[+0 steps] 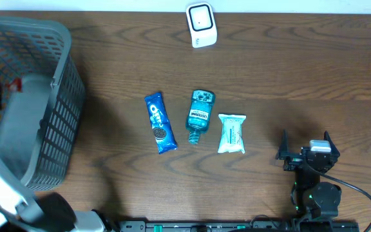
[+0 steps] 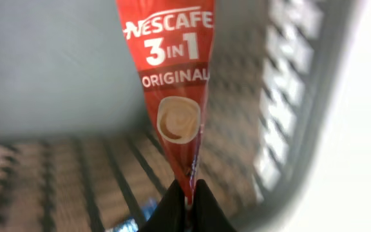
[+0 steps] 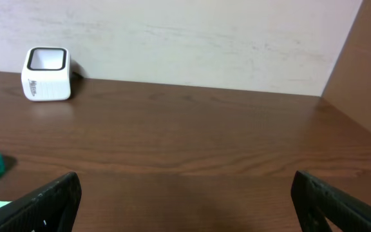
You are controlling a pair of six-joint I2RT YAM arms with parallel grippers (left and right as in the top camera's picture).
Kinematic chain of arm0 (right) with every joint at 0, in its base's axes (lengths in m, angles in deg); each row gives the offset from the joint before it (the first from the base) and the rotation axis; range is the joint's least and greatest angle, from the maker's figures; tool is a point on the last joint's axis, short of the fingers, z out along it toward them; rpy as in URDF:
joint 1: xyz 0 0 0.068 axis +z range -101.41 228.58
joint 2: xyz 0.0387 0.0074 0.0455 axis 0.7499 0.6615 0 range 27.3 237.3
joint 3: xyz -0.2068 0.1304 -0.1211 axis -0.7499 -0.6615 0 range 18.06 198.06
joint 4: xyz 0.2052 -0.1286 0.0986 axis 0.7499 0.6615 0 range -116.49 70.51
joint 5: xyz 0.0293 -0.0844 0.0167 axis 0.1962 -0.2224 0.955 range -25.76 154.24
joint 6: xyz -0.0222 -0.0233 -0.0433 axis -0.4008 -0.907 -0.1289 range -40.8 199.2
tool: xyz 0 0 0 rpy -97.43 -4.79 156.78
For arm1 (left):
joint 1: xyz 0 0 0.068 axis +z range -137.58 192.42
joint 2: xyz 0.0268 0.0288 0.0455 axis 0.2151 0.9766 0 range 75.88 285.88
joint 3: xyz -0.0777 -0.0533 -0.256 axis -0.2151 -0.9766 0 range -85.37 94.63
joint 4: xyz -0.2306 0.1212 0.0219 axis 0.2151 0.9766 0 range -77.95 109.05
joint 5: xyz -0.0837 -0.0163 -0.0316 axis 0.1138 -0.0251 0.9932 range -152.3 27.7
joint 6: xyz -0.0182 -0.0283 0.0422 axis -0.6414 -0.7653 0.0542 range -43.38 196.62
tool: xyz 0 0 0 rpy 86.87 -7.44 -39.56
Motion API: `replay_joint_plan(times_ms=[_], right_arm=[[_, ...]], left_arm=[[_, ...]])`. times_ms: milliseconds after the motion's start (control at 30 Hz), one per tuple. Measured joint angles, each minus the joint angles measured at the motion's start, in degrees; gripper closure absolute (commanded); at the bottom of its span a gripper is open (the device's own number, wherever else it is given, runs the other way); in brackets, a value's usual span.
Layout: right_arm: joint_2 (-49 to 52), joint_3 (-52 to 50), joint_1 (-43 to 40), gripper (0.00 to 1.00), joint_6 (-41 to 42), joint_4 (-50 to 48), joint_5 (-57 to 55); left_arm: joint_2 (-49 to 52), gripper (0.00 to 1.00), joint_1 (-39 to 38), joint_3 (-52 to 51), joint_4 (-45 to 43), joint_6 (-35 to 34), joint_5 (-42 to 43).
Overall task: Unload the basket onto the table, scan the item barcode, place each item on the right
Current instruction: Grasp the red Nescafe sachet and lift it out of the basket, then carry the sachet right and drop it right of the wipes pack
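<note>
**Wood table: sachet pinched above basket, scanner off to the right**

Brown table (image 1: 301, 77), pale wall behind. Far left: grey basket (image 1: 63, 96) w/ left gripper (image 2: 187, 196) raised above it, fingers pressed together on the narrow tip of a red coffee sachet (image 2: 172, 84). Sachet's long axis runs straight out from the fingertips. Printed front faces the wrist cam; barcode not seen. Mid-table, in a row: cookie pack (image 1: 160, 122), mouthwash bottle (image 1: 198, 116), wipes pack (image 1: 231, 133). White scanner (image 1: 201, 24) sits at the far edge, window on top, right of the basket & well apart from it. Right gripper (image 1: 305, 140) at near right, spread wide, empty. It's prob. nearer the scanner, but left arm has the item, so the carry goes rightward & toward the far edge.
</note>
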Motion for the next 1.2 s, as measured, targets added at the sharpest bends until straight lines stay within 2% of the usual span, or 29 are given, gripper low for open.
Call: replay_joint_plan(times_ms=[100, 267, 467, 600, 700, 800, 1067, 1200], right_arm=[[0.0, 0.0, 0.0, 0.01, 0.02, 0.0, 0.0], [0.0, 0.0, 0.0, 0.01, 0.0, 0.0, 0.0], [0.0, 0.0, 0.0, 0.01, 0.0, 0.0, 0.02], [0.0, 0.0, 0.0, 0.01, 0.0, 0.0, 0.04], [0.0, 0.0, 0.0, 0.01, 0.0, 0.0, 0.0], [0.0, 0.0, 0.0, 0.01, 0.0, 0.0, 0.02], [0.0, 0.0, 0.0, 0.01, 0.0, 0.0, 0.0], [0.0, 0.0, 0.0, 0.01, 0.0, 0.0, 0.0]], left_arm=[[-4.17, 0.93, -5.46, 0.0, 0.13, 3.74, 7.28], [-7.26, 0.93, -20.13, 0.0, -1.33, 13.14, 13.27], [-6.58, 0.93, -35.19, 0.0, -2.36, 27.43, 23.34], [-4.11, 0.93, -40.65, 0.0, -2.45, 33.14, 32.06], [-1.05, 0.93, -42.69, 0.0, -2.45, 34.84, 39.89], [1.55, 0.93, -44.26, 0.0, -1.9, 34.69, 43.23], [10.36, 0.93, -51.47, -1.4, -0.52, 27.43, 46.21], [15.1, 0.93, -54.55, -1.77, -0.52, 26.56, 44.24]])
